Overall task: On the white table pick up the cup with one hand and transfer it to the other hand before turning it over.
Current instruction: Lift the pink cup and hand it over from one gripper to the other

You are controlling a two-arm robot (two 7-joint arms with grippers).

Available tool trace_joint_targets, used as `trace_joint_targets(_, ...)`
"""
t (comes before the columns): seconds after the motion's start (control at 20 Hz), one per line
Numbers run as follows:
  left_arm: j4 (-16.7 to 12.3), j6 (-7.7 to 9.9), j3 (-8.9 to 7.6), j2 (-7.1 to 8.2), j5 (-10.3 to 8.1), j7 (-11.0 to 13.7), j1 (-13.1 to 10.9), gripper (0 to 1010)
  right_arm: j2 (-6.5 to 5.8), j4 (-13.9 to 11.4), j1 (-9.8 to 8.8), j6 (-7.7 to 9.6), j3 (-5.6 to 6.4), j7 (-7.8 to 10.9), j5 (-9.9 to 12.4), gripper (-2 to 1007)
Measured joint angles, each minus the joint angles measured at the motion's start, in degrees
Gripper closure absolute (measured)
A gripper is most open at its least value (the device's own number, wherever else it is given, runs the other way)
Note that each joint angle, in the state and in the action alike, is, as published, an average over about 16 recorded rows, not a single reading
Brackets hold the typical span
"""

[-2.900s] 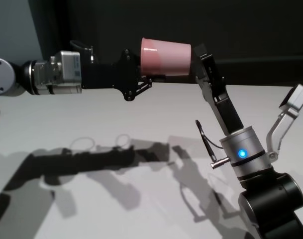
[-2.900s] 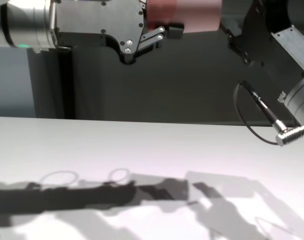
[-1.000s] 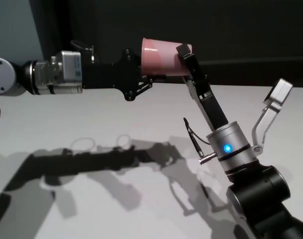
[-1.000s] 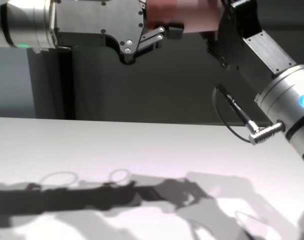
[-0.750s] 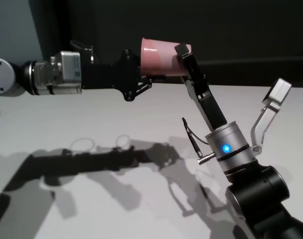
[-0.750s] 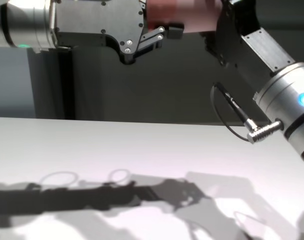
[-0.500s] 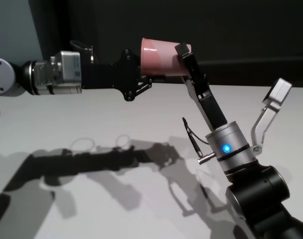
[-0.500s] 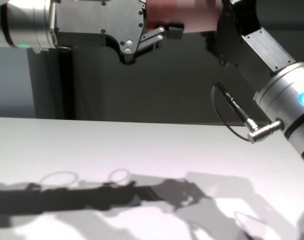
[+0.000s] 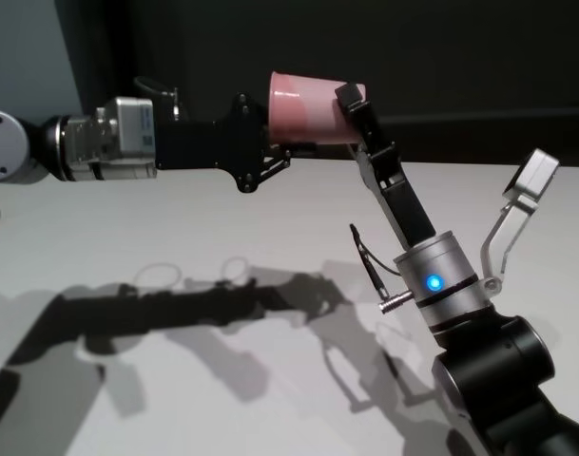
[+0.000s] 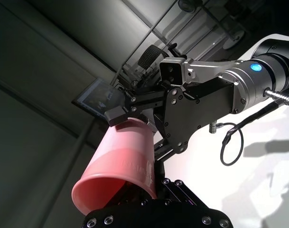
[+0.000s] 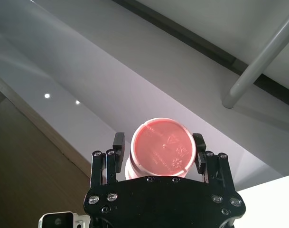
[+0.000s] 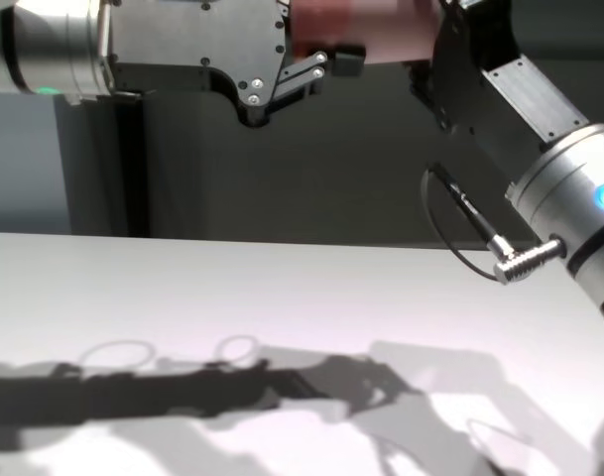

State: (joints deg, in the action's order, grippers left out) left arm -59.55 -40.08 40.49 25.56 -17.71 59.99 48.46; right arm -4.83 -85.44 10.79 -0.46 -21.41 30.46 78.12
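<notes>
— Surface?
— White table (image 9: 175,218) under dark walls, just arm shadows on it. I see the cup (image 9: 313,108) well above it, lying on its side, rim toward my left arm.
— Who's got it?
— Left gripper (image 9: 287,144) is clamped on the rim end. Right gripper (image 11: 158,151) comes up from below at the base end; its fingers (image 11: 118,141) sit either side of the base, still closing, so not pinching the cup yet.
</notes>
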Motion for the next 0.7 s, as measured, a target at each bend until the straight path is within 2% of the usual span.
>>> trace_joint_targets(0.4,0.0,-0.03,0.00,0.00,-0.03,0.0,0.0,963,0.02,0.0,-0.03,0.05,0.08,-0.02,0.0,231)
trace_joint_targets(0.7,0.0,-0.04,0.00,0.00,-0.03,0.0,0.0,963,0.03,0.0,-0.05,0.07,0.11,-0.01,0.0,259)
